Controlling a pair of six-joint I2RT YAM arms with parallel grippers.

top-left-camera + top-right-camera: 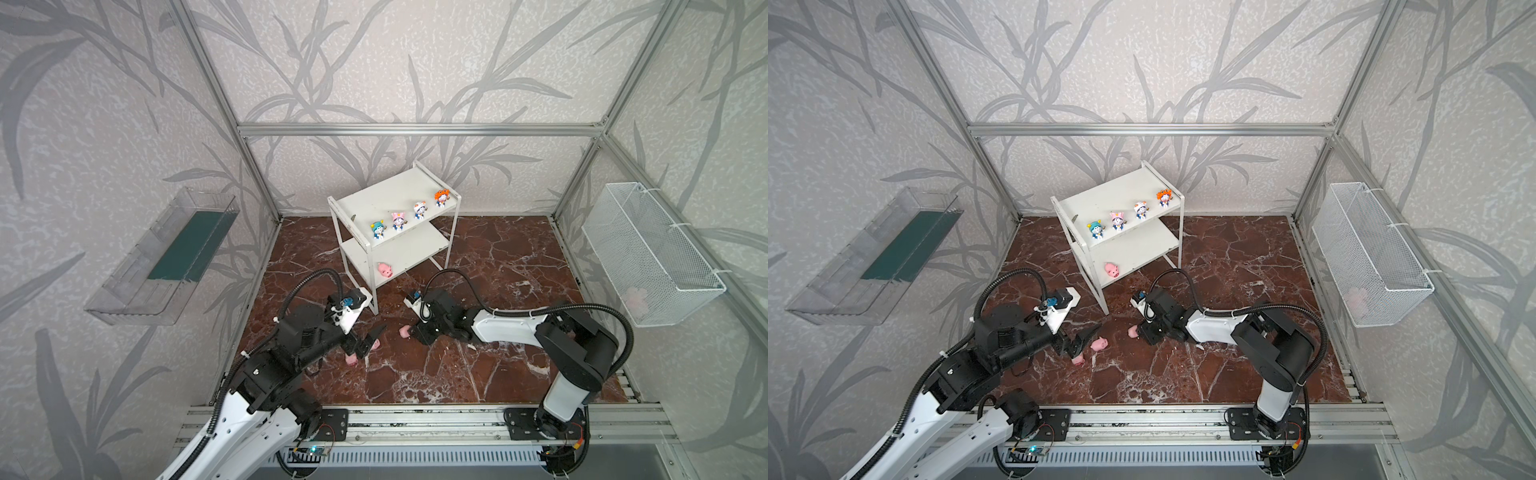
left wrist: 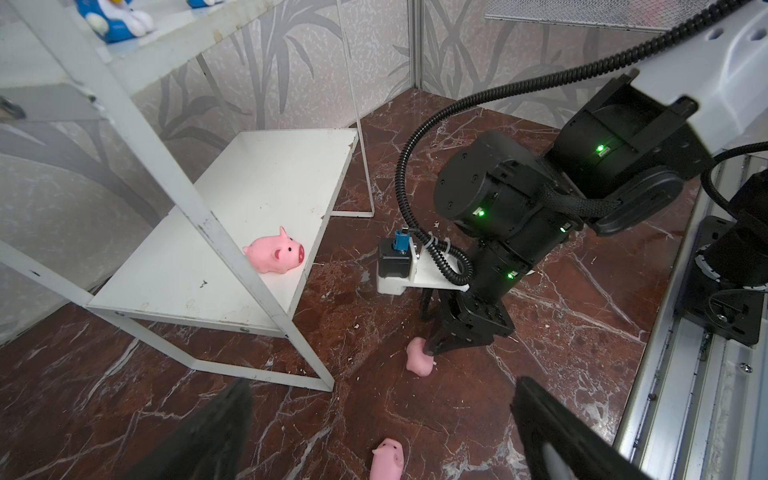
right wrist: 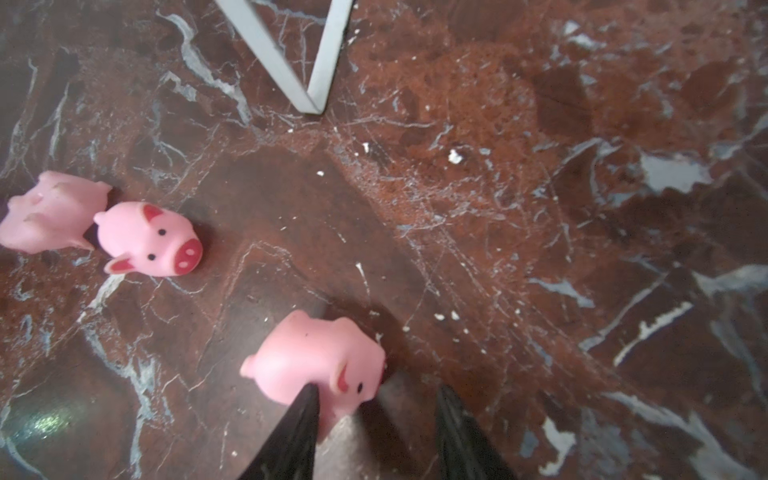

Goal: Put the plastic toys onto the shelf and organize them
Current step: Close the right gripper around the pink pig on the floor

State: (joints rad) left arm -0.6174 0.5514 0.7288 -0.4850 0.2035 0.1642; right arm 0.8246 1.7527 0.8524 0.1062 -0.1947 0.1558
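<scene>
The white two-tier shelf [image 1: 386,199] stands at the back of the marble floor. Several blue-and-white figurines [image 1: 399,220] line its top board, and one pink pig [image 1: 385,270] sits on the lower board [image 2: 232,195]. Three more pigs lie on the floor. My right gripper [image 3: 376,395] is low over one pig [image 3: 316,357]; one finger touches it and the jaws are still apart, open. My left gripper [image 2: 382,386] hangs wide open above another pig [image 2: 386,459]. A third pig [image 3: 50,212] lies on its side beside that one [image 3: 149,239].
A clear tray with a green panel [image 1: 166,257] hangs on the left wall and a white mesh basket [image 1: 648,253] on the right wall. The shelf's front foot [image 3: 316,75] stands close to both grippers. An aluminium rail [image 1: 415,419] runs along the front edge.
</scene>
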